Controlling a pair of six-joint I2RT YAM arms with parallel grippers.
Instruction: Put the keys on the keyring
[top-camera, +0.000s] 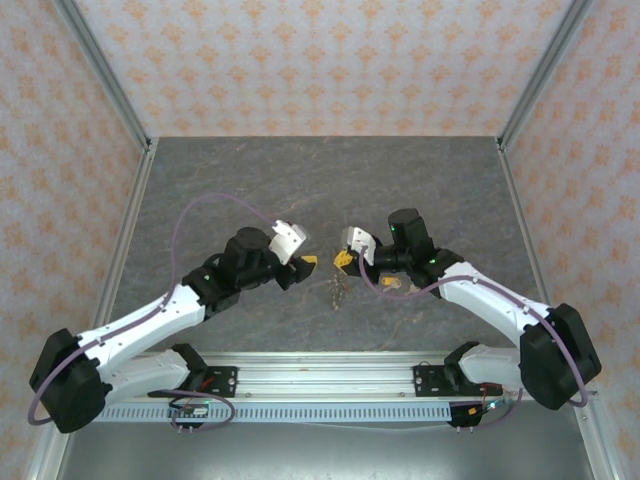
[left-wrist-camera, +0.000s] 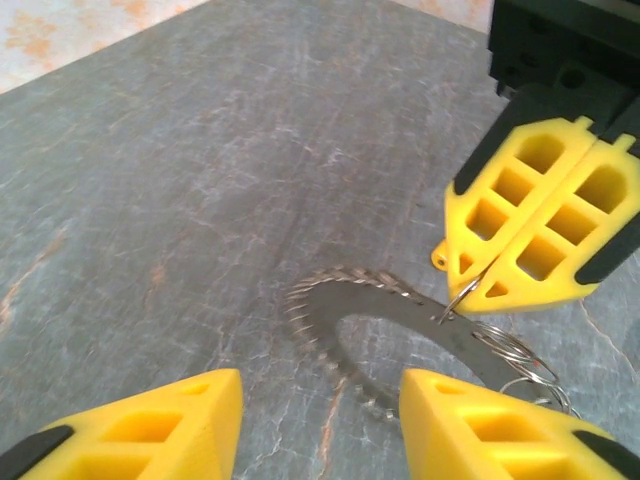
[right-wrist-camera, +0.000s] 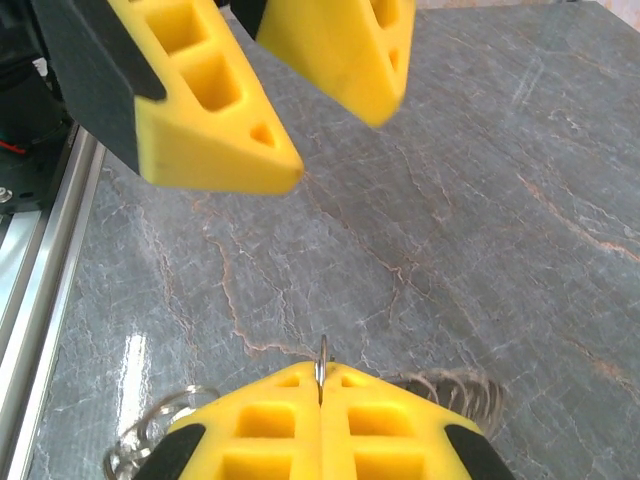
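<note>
1. The left hand (left-wrist-camera: 320, 405) hangs released and empty, near the keyring (left-wrist-camera: 390, 305).
2. The keyring sits between both hands, held well above the grey surface (left-wrist-camera: 200, 180).
3. The right hand (left-wrist-camera: 480, 283) is clenched on a thin wire loop (left-wrist-camera: 462, 298) at its rim.
4. Threading the keys looks unfinished.

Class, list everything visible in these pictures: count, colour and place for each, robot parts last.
keyring: one, grey-brown metal, between the two grippers.
wire loop: one, silver, at the keyring's edge.
small split rings: a few, silver, beside the keyring.
table: one, dark grey marbled, under everything.
walls: three, peach patterned, around the table.
left gripper: one, yellow fingers, open, near the keyring.
right gripper: one, yellow fingers, shut on the wire loop.
arms: two, white and black, from the near edge.
</note>
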